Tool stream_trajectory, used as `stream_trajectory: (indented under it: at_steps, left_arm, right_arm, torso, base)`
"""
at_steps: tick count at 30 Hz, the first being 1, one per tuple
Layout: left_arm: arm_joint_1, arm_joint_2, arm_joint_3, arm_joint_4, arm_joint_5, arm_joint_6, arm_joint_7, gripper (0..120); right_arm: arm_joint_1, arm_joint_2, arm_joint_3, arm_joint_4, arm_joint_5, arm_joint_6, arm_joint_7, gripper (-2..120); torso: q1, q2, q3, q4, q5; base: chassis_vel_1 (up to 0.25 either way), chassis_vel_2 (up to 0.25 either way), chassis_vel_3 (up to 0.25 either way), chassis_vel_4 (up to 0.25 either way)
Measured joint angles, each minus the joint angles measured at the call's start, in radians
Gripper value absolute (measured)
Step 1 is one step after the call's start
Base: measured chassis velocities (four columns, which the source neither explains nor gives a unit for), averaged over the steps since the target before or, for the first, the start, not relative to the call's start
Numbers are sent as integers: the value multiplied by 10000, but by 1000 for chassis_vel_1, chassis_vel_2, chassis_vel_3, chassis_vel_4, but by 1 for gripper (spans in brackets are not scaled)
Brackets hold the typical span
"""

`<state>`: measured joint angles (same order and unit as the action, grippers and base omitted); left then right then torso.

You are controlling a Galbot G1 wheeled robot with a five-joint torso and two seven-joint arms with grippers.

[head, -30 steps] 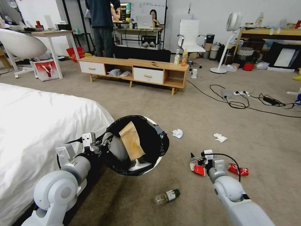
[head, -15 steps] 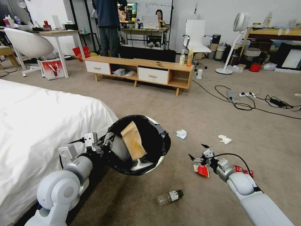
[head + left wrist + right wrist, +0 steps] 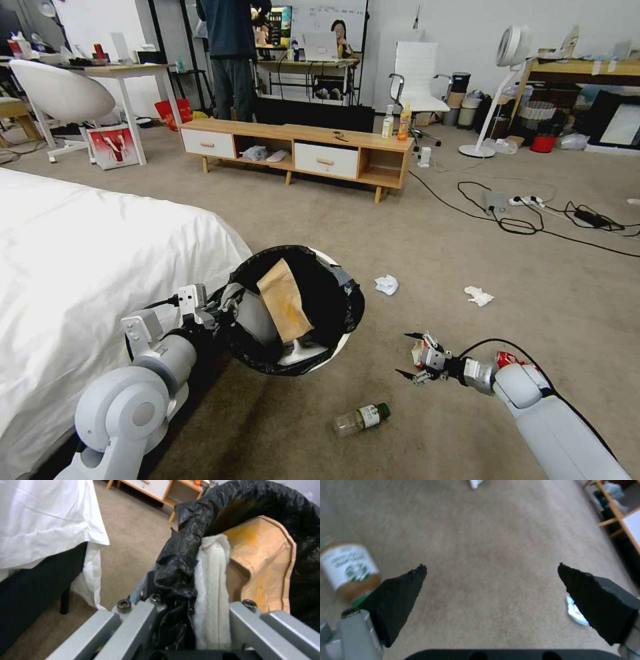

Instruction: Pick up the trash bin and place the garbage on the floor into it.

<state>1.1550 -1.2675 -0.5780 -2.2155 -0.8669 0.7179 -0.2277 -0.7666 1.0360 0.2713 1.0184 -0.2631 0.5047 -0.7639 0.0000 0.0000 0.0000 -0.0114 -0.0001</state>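
Left tool [image 3: 223, 313] clamped on tilted trash bin [image 3: 337, 347] rim, right tool [image 3: 408, 355] wide open, empty

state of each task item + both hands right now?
trash bin: held off the floor, tilted
left hand: shut on the bin rim
brown paper bag: inside the bin
right hand: open, empty, low over the floor
bottle: lying on the floor
two tissues: on the floor

Small green-capped bottle [image 3: 348, 568] with a white label, print too blurred to read, no other legible text
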Motion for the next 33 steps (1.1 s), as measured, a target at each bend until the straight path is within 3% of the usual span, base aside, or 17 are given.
stream_trajectory:
  at_steps: [11, 21, 33]
  left_arm:
    - [258, 24, 25, -100, 1, -20, 31, 7]
    - [320, -32, 0, -101, 26, -64, 97, 7]
    - [349, -110, 31, -20, 167, -111, 190, 7]
  right_arm:
    - [777, 653, -638, -829, -1441, 180, -1086, 100]
    - [1170, 890, -1490, -1707, -1059, 80, -1475, 100]
    - [1260, 1404, -1603, -2545, -622, -223, -1040, 100]
  torso:
    - [0, 0, 0, 9, 0]
    - [0, 1, 0, 6, 2]
    - [0, 0, 0, 5, 1]
  base:
    - [0, 0, 0, 0]
    - [0, 0, 0, 0]
    - [0, 0, 0, 0]
